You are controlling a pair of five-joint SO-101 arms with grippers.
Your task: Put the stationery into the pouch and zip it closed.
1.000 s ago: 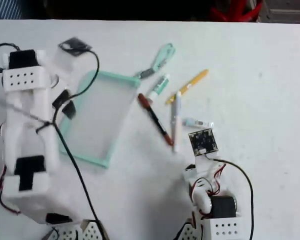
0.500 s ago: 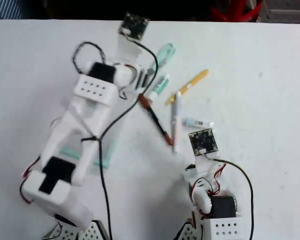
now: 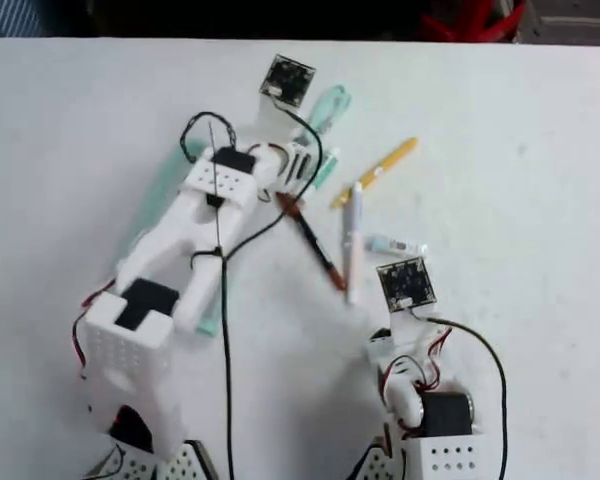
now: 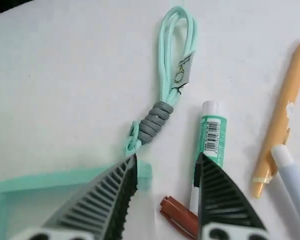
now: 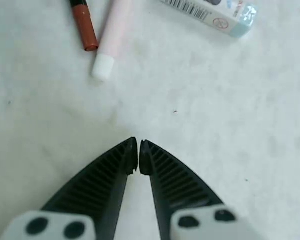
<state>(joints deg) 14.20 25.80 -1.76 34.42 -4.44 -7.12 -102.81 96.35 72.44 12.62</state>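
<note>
Left gripper (image 4: 165, 162) has its jaws parted over the corner of the pouch (image 4: 40, 182) by the zip cord (image 4: 174, 60), left of desk centre. Right gripper (image 5: 139, 145) is closed and empty. Risk: the jaws may pinch the neighbouring green marker (image 4: 210, 140) or drag the pouch.

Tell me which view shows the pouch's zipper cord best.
Left wrist view: the mint cord lies whole, loop to grey knot, just beyond the left gripper. In the high view the left arm hides all but its loop. The right wrist view faces the pens.
</note>
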